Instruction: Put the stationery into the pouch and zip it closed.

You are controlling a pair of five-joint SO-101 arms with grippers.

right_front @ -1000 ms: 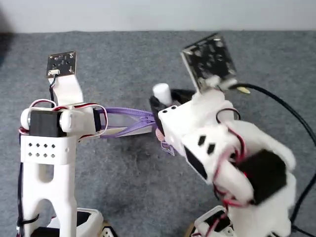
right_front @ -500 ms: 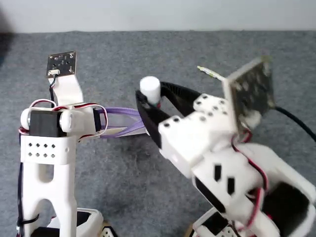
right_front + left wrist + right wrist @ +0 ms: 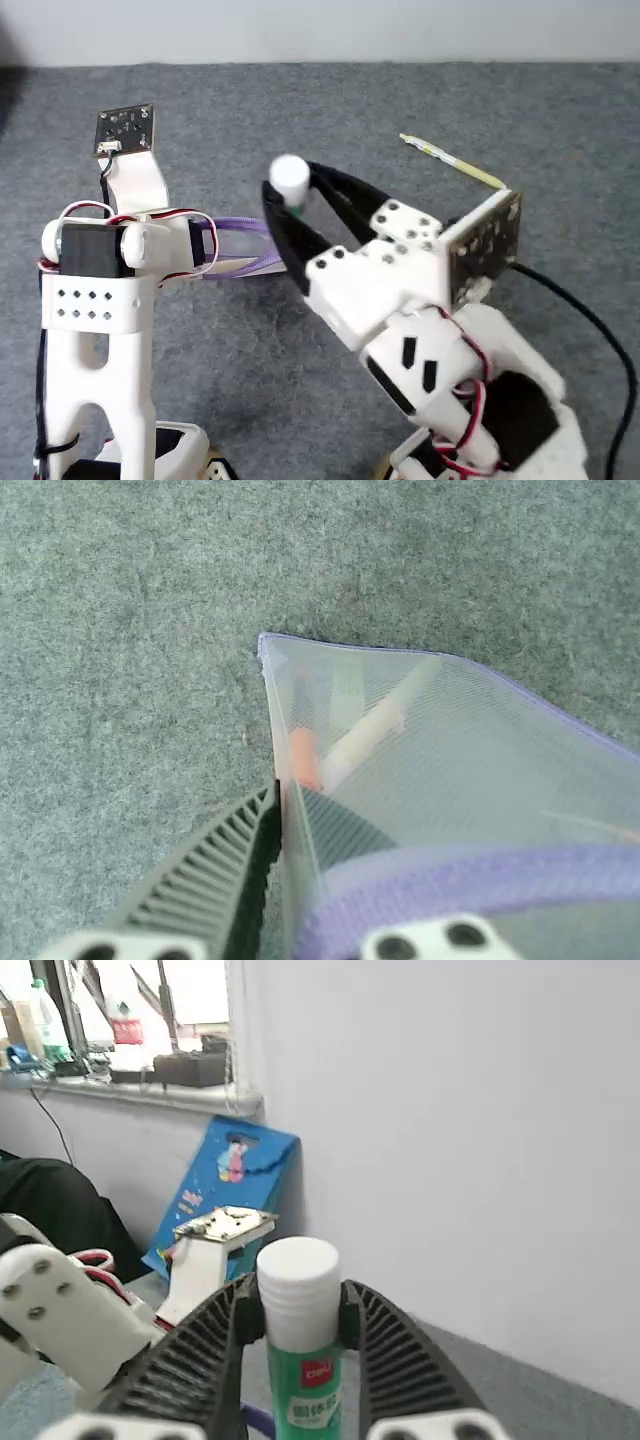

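A clear pouch (image 3: 450, 780) with a purple zip edge hangs upright, my left gripper (image 3: 285, 810) shut on its wall near one end. Inside it lie an orange item (image 3: 303, 758) and a pale stick (image 3: 365, 738). From above, the pouch (image 3: 245, 228) shows as a purple strip between the two arms. My right gripper (image 3: 295, 200) is shut on a glue stick (image 3: 289, 176) with a white cap, held just above the pouch's right end. Up close, the green glue stick (image 3: 297, 1300) stands upright between the black fingers (image 3: 215, 1340). A thin yellow-green pen (image 3: 452, 162) lies on the carpet beyond the right arm.
Grey carpet (image 3: 300, 110) covers the table, with a white wall behind. A black cable (image 3: 590, 320) trails off the right arm. The left arm's camera board (image 3: 125, 128) sticks out at the far left. A blue paper bag (image 3: 225, 1185) leans on the wall.
The right arm has swung left and turned its wrist, carrying the glue stick toward the pouch. That uncovered the pen. The left arm and pouch have stayed put.
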